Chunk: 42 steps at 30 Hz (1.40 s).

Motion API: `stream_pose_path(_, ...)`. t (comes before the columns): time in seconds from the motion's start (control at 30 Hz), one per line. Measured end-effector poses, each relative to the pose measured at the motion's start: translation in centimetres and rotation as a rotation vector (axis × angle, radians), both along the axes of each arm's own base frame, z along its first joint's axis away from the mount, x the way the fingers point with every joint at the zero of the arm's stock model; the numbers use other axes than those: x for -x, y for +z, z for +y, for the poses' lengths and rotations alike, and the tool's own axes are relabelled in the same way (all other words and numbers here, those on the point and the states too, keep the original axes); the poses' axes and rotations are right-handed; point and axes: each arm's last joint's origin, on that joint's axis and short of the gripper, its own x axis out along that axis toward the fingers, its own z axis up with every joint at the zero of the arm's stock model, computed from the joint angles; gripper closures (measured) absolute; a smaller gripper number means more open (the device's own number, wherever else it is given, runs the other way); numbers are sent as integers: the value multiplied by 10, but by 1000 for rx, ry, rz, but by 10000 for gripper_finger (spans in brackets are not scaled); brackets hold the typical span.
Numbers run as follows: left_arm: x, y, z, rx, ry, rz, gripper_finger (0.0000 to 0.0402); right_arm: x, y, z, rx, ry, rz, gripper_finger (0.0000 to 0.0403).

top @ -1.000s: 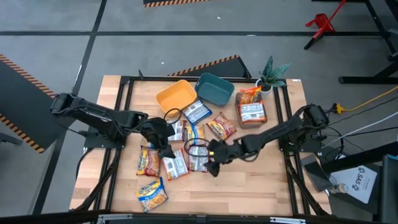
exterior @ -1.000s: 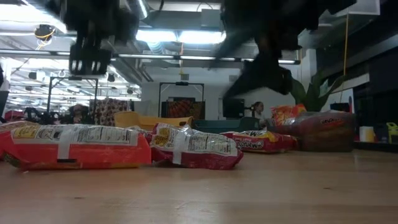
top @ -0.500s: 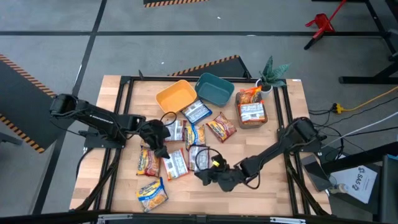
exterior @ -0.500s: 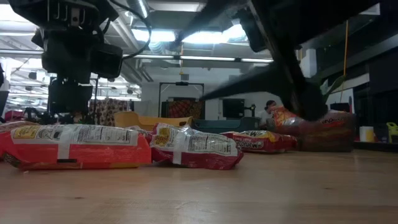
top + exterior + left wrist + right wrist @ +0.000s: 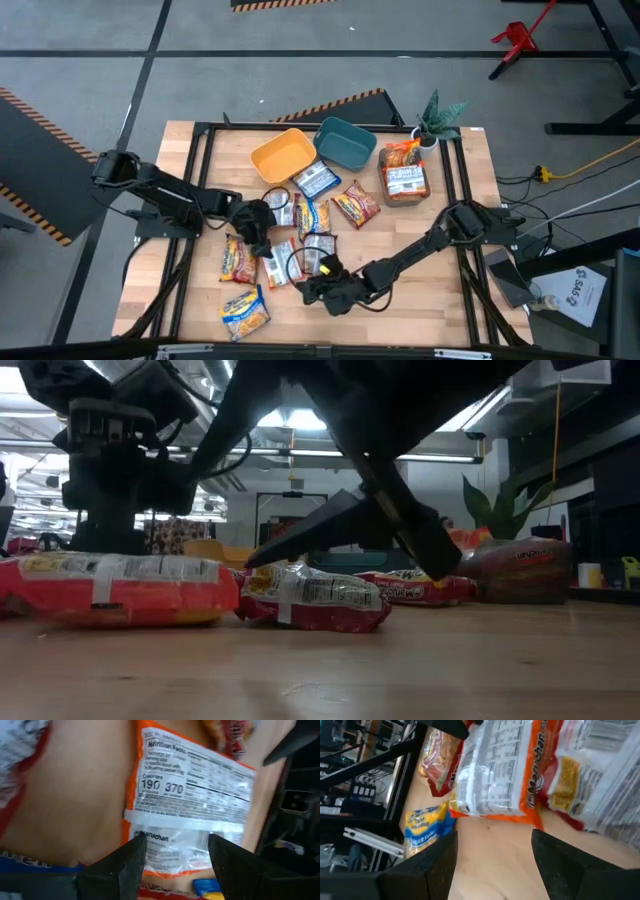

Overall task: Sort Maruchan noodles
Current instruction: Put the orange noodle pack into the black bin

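Several Maruchan packets lie flat mid-table: an orange one with a white nutrition label (image 5: 280, 262) (image 5: 195, 800), a red one (image 5: 238, 258), and a yellow-and-blue one (image 5: 245, 310) near the front edge. My left gripper (image 5: 262, 238) (image 5: 172, 865) is open and low over the orange packet's far-left end, its fingers standing either side of the white label patch. My right gripper (image 5: 322, 292) (image 5: 492, 870) is partly open above bare wood, at the near side of the orange packet (image 5: 495, 770). My left gripper comes down from above onto the orange packet's label end (image 5: 175, 845), which lies flat on the table. Whether its fingertips (image 5: 132, 862) touch the wrapper, I cannot tell.
A yellow bin (image 5: 283, 155) and a teal bin (image 5: 345, 142) stand at the far edge, with a packet-filled container (image 5: 405, 182) and a small plant (image 5: 438, 118) to their right. More packets (image 5: 355, 203) lie between. Bare wood shows near right (image 5: 420, 300).
My right gripper swung from the middle of the pile toward the table's near edge and left, dropping a little. My left gripper came down over the orange packet. In the low view that packet shifted slightly.
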Motion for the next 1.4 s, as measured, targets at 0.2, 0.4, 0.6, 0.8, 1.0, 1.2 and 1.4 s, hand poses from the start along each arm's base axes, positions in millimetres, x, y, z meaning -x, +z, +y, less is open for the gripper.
stream_pose_path(0.2, -2, -5, 1, -32, 25, 20, 191, 3, -3, 1, -54, -29, 23, 164)
stream_pose_path(0.4, -4, -5, 2, -43, 93, 18, 191, 2, -5, 0, -57, -36, 21, 164)
stream_pose_path(0.6, -4, -6, 1, -47, 101, 23, 191, -8, -19, -9, -78, -44, 14, 164)
stream_pose_path(0.8, -4, -7, 2, -54, 108, 30, 191, -15, -19, -20, -56, -61, 2, 164)
stream_pose_path(1.0, -5, -14, 2, -61, 113, 69, 191, -22, -19, -35, -53, -66, 8, 164)
stream_pose_path(1.2, -6, -17, 2, -65, 115, 81, 191, -25, -18, -38, -88, -47, 2, 164)
stream_pose_path(1.4, -7, -17, 2, -66, 115, 80, 191, -25, -14, -30, -146, -53, -51, 164)
